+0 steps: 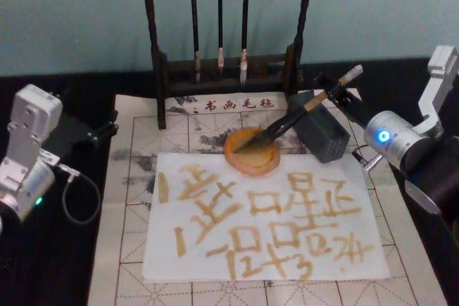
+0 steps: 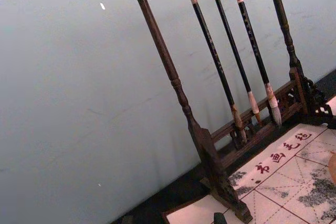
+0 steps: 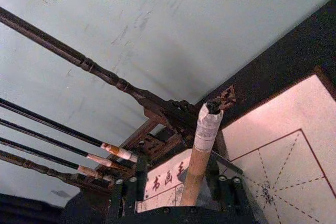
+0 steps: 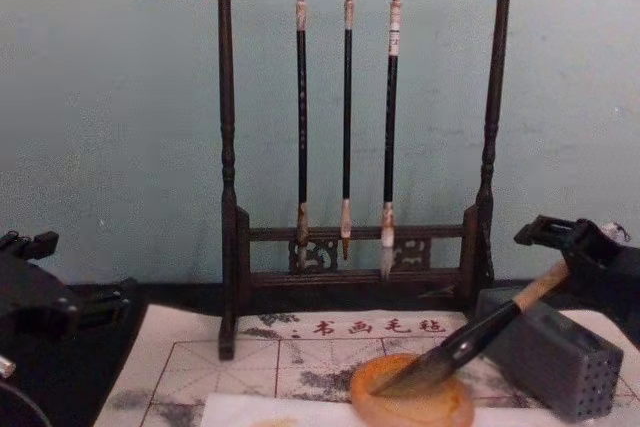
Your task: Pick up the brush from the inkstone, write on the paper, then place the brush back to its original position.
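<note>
The thick bamboo-handled brush (image 1: pixel 305 111) lies tilted, its fat dark tuft resting in the round orange-amber inkstone (image 1: pixel 252 151) at the frame's centre, its whitish cap rising toward the upper right. Its long axis runs diagonally, tuft low and left, cap high and right, leaning over the grey rectangular block (image 1: pixel 320 128).

The white paper (image 1: pixel 265 216), below the inkstone, is already covered in amber characters, so I judge this to be the putting-back step.

The right end effector (image 4: pixel 572 257) sits at the handle's upper part in the chest view; the right wrist view shows the handle (image 3: pixel 198 157) between its fingers, but whether they clamp it I cannot tell. To finish well: settle the tuft fully, part the fingers gently, retreat along the handle's line.

The left end effector (image 1: pixel 100 132) sits parked at the left, off the mat; its fingers are fully open.
</note>
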Controlling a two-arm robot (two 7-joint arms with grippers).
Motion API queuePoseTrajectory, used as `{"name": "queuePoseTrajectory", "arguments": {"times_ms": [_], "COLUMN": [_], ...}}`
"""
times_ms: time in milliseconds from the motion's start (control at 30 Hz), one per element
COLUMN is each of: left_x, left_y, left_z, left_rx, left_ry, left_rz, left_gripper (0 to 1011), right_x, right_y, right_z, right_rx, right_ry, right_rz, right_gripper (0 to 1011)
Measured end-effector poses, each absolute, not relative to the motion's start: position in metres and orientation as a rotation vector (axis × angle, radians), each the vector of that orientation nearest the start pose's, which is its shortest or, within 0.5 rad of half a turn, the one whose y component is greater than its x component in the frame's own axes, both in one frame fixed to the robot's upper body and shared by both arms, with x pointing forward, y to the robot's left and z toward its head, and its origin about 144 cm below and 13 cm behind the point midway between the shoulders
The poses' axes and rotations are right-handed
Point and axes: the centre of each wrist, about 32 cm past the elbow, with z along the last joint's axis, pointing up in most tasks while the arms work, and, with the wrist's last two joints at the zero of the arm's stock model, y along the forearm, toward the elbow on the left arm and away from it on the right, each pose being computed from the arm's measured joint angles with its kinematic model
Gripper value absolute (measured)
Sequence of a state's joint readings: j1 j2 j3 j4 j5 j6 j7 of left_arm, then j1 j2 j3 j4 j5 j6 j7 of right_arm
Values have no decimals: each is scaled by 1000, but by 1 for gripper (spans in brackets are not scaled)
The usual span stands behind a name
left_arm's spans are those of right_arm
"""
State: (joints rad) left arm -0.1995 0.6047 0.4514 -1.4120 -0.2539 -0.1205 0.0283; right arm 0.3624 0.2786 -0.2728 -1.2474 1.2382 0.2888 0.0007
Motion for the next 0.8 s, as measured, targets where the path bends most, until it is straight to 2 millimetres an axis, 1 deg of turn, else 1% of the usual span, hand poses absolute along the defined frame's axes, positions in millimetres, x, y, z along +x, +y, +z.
{"name": "queuePoseTrajectory", "arguments": {"times_ms": [33,100,133,167,267,333,367,800], "left_x": [489,489,489,489,489,489,489,489], "left_y": [310,310,310,310,310,310,310,310], "left_z": [1140,1140,1140,1140,1140,1140,1140,1140], "left_rx": [305,304,304,305,304,304,305,304], "left_ry": [-285,-285,-285,-285,-285,-285,-285,-285], "left_rz": [1248,1248,1248,1248,1248,1248,1248,1248], "left_gripper": [1001,1001,1001,1001,1001,1001,1001,1001], "right_x": [553,553,553,553,553,553,553,552], "right_y": [-255,-255,-255,-255,-255,-255,-255,-256], "right_z": [1164,1164,1164,1164,1164,1164,1164,1164], "right_rx": [372,372,372,372,372,372,372,370], "right_ry": [922,921,921,921,921,921,921,918], "right_rz": [-1186,-1186,-1186,-1186,-1186,-1186,-1186,-1185], "right_gripper": [706,785,797,840,921,957,1000,1000]}}
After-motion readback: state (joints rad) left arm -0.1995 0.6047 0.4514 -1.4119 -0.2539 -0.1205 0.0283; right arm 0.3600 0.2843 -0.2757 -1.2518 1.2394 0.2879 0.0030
